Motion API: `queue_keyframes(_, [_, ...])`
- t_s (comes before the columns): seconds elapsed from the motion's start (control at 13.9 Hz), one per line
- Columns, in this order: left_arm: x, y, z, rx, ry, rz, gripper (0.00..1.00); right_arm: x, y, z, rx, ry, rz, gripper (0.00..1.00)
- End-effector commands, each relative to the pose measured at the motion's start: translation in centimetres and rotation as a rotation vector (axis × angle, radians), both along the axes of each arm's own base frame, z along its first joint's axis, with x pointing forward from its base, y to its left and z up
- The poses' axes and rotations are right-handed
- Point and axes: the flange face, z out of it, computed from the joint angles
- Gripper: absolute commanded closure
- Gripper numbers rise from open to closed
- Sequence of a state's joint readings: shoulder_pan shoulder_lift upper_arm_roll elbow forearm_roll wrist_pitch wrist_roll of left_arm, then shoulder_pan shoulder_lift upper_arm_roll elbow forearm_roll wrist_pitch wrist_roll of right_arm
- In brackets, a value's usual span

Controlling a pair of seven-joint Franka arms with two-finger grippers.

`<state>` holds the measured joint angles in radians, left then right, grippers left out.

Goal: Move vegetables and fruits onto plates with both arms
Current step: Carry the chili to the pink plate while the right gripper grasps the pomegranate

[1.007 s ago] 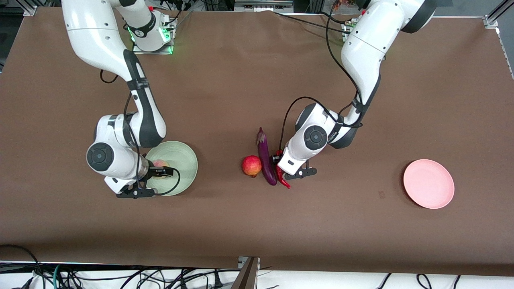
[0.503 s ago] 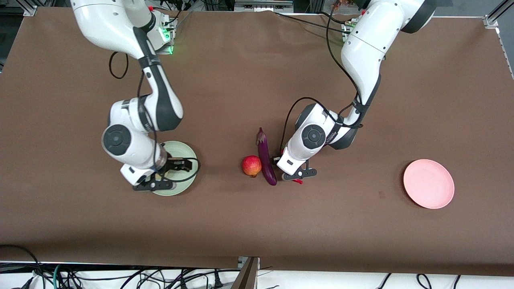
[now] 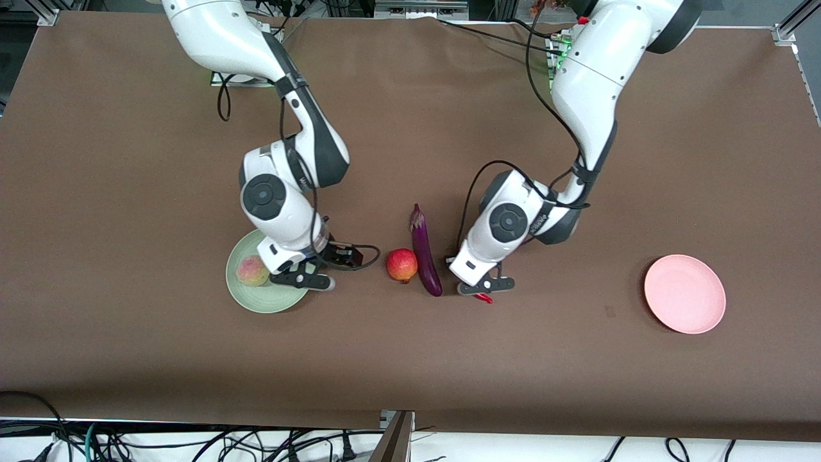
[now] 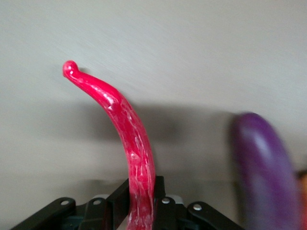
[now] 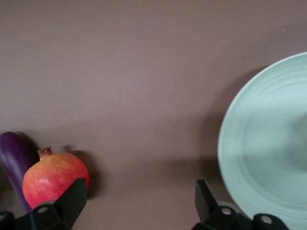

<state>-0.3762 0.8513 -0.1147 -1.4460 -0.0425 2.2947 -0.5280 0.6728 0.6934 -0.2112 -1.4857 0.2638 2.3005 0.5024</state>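
Peach (image 3: 253, 271) now sits on green plate (image 3: 238, 296), uncovered; right gripper (image 3: 333, 262), jaws apart, has swung off it over bare table toward pomegranate (image 3: 402, 265), the next fruit, just ahead. Eggplant (image 3: 425, 253) unmoved beside pomegranate. Left gripper (image 3: 482, 287) has clamped the chili (image 4: 125, 132), tip protruding; pink plate (image 3: 684, 294) empty, well apart

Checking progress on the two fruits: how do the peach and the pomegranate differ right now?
The peach lies on the green plate; the pomegranate sits on the bare table beside the eggplant. The peach is pale yellow-pink, the pomegranate deep red with a crown. Both are round, similar-sized, and ungripped.
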Motion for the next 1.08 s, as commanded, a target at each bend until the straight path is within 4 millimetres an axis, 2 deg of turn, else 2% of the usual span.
queue_keyframes(0.0, [1.8,8.0,3.6,0.027,0.068,-0.141,1.0,-0.7,1.8,-0.7,0.032,-0.03,-0.042,0.0])
queue_keyframes(0.07, [2.2,11.8,4.8,0.025,0.079,-0.16,1.0,-1.4,3.3,-1.2,0.043,-0.046,-0.062,0.0])
queue_keyframes(0.22, [2.0,18.6,5.4,0.016,0.114,-0.222,1.0,-2.3,5.5,-2.1,0.065,-0.076,-0.105,0.0])
queue_keyframes(0.36, [1.6,25.2,5.0,-0.009,0.121,-0.32,1.0,-3.4,7.6,-3.1,0.082,-0.104,-0.107,0.0])
queue_keyframes(0.5, [1.9,33.4,3.9,-0.039,0.112,-0.382,1.0,-3.8,8.6,-3.8,0.103,-0.136,-0.127,0.0])
queue_keyframes(0.65, [1.6,39.8,3.1,-0.042,0.105,-0.434,1.0,-4.1,9.3,-4.8,0.11,-0.157,-0.124,0.0])
queue_keyframes(0.72, [1.4,42.3,2.7,-0.03,0.111,-0.448,1.0,-4.4,9.7,-5.4,0.113,-0.166,-0.117,0.0])
queue_keyframes(0.79, [1.2,43.7,2.7,-0.016,0.115,-0.466,1.0,-4.6,10.0,-6.0,0.114,-0.178,-0.112,0.0])
queue_keyframes(1.01, [1.0,45.6,2.7,0.041,0.131,-0.511,1.0,-4.7,10.4,-7.1,0.13,-0.216,-0.107,0.0])
